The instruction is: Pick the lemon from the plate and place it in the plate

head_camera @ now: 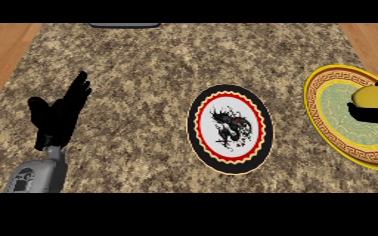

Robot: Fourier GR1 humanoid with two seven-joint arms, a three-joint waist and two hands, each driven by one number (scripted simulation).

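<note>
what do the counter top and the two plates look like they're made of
Counter top: speckled brown stone, likely granite, matte. Black-rimmed plate: probably glazed ceramic, with a smooth painted dragon motif. Yellow plate: also looks like ceramic, with a patterned gold rim; its gloss is hard to judge.

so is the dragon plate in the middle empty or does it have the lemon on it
Empty. The black-rimmed dragon plate shows only its printed dragon; the lemon sits over the yellow plate at the right edge, with black fingers round it.

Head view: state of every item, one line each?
lemon: on the yellow plate, black fingers curled across its lower part.
yellow plate: at right edge, partly out of view.
dragon plate: flat at counter centre, nothing on it.
left hand: open, fingers up, resting at left.
right hand: only its fingers show, on the lemon.
</note>
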